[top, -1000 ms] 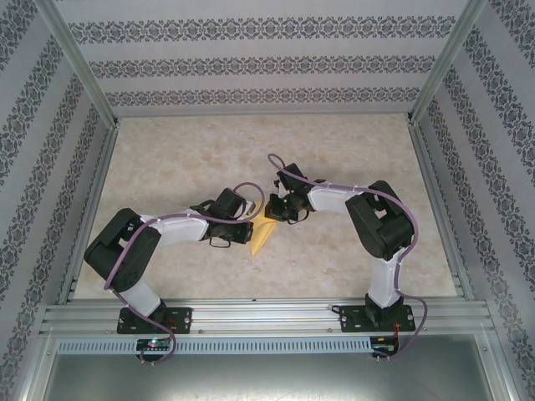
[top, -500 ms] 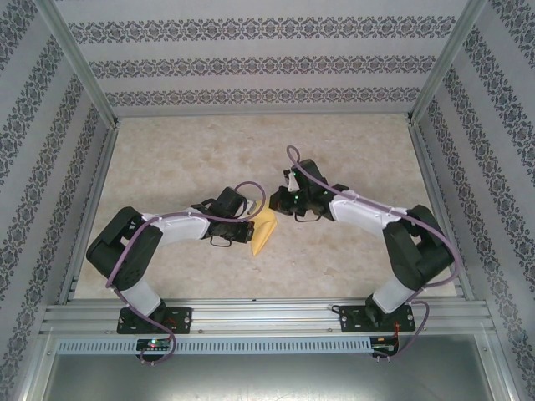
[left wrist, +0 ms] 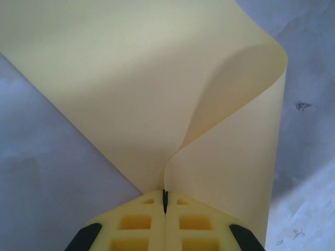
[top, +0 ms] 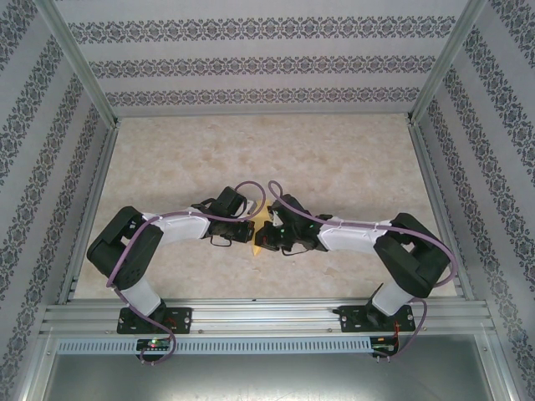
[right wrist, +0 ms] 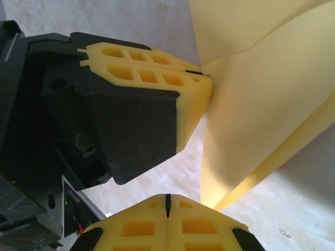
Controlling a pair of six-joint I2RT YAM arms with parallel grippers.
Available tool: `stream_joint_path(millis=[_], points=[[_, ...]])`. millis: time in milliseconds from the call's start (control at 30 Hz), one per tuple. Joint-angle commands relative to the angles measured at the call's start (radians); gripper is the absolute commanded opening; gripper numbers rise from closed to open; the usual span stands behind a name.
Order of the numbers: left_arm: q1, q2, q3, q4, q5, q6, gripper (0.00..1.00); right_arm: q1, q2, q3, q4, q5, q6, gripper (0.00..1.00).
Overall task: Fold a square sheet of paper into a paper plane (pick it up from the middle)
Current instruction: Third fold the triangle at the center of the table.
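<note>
The square sheet of paper [left wrist: 157, 78] is plain yellow and bent over on itself in a loose curl, raised off the table. My left gripper [left wrist: 165, 196] is shut on its left side, where two layers meet. In the top view the left gripper [top: 252, 230] and right gripper [top: 261, 241] sit close together at the table's middle, and a small piece of the sheet [top: 267, 219] peeks out behind them. In the right wrist view my right gripper [right wrist: 167, 200] is shut with nothing in it, just below the left gripper's fingers [right wrist: 157, 78] and left of the sheet [right wrist: 261, 104].
The marbled tabletop [top: 351, 159] stretches out on all sides of the grippers. Patterned walls and aluminium posts enclose it, and a metal rail [top: 267, 316] runs along the near edge by the arm bases.
My right arm has swung from behind the sheet toward the near side, and its gripper now sits against the left one, covering most of the paper. The left arm has held still.
</note>
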Motion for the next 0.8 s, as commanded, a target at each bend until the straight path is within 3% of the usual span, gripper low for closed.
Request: stream_joint_path(millis=[0, 767], points=[[0.007, 0.026, 0.009, -0.025, 0.027, 0.024, 0.0, 0.019, 0.046, 0.033, 0.004, 0.01, 0.031, 0.0], [0.006, 0.062, 0.017, -0.031, 0.048, 0.03, 0.0, 0.044, 0.12, 0.005, -0.057, 0.05, 0.025, 0.0]])
